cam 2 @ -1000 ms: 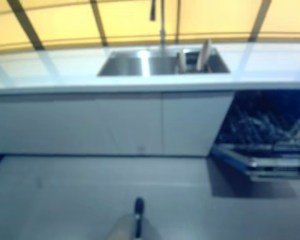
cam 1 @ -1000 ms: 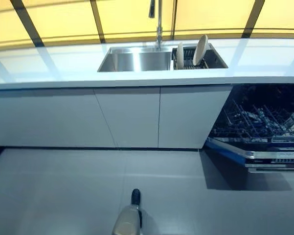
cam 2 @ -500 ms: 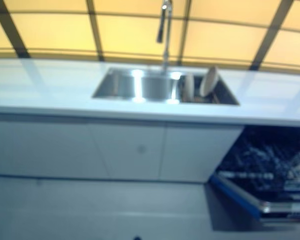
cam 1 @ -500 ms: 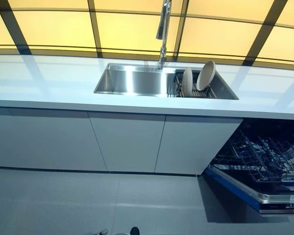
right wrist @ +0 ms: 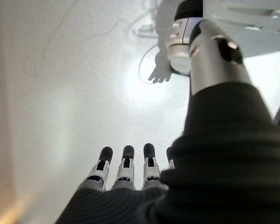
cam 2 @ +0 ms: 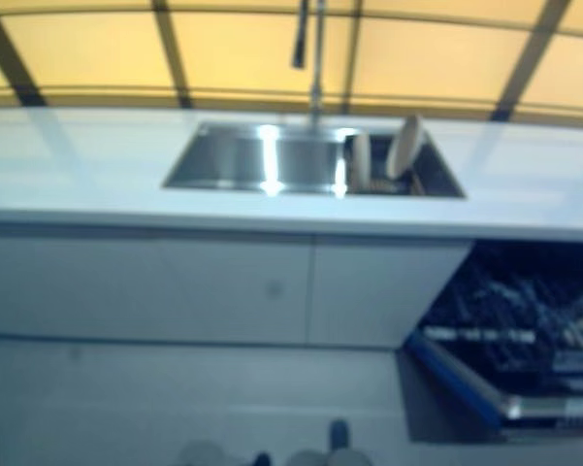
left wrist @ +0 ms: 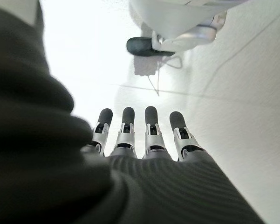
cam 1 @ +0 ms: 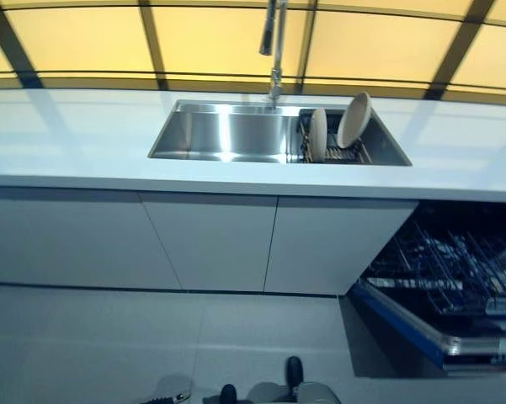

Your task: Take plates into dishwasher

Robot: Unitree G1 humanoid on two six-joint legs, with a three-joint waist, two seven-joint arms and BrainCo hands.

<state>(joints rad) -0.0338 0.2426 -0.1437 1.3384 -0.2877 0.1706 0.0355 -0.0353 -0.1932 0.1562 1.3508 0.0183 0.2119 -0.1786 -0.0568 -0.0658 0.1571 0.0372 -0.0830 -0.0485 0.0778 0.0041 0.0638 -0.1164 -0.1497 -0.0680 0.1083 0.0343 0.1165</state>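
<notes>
While both arms hang low over the floor, the scene is set out as follows.

Plates: two pale round plates and are seen standing on edge in a wire dish rack; the larger plate is tilted back, the smaller one is just beside it on the side nearer the tap.

Dish rack: it is seated in the right-hand end of the stainless steel sink, which is sunk into the white surface.

Tap: a tall metal tap is seen rising behind the sink, near its middle.

Dishwasher: the dishwasher is found under the surface to the right of the sink, its door dropped open and its lower wire rack pulled out over the door; whether anything lies in that rack cannot be told.

Cabinets: plain white cabinet doors are seen below the surface, to the left of the dishwasher.

Left hand: the left hand is shown above the grey floor, its fingers held straight and side by side, nothing being held.

Right hand: the right hand is likewise shown over the floor, its fingers straight in a row, with nothing in them; both hands are well apart from the plates.
</notes>
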